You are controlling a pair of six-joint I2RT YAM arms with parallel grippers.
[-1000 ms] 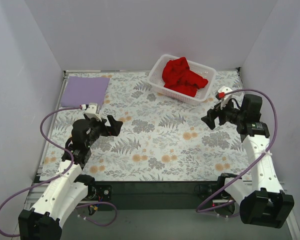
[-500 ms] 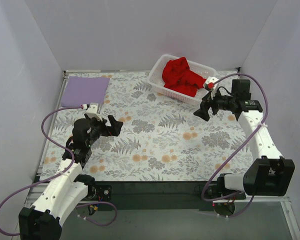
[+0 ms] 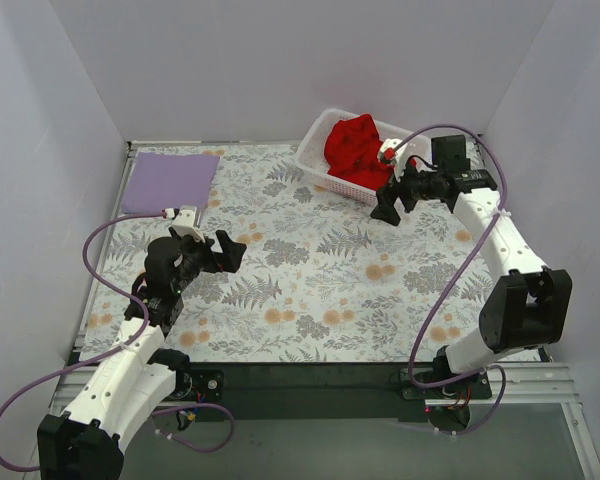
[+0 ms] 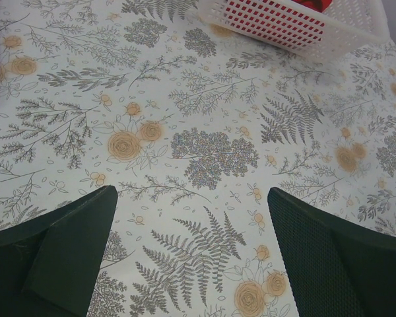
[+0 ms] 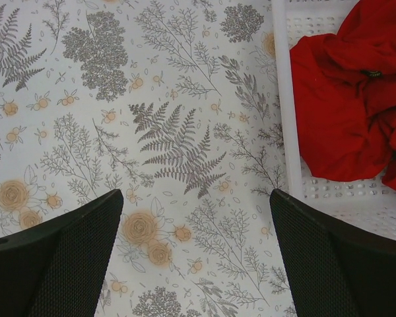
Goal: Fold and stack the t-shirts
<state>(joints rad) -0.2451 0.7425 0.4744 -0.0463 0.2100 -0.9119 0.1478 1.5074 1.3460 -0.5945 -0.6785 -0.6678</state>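
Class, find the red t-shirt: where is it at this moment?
In the top view, the red t-shirt lies crumpled inside the white mesh basket at the table's far right, next to the open right claw.

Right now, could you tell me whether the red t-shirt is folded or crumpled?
Crumpled, not folded: the red t-shirt lies bunched in loose wrinkled lumps inside the white basket, with no flat edges.

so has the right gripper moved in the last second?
Yes. The right gripper has gone left and up-frame in the top view, up to the near wall of the white basket.
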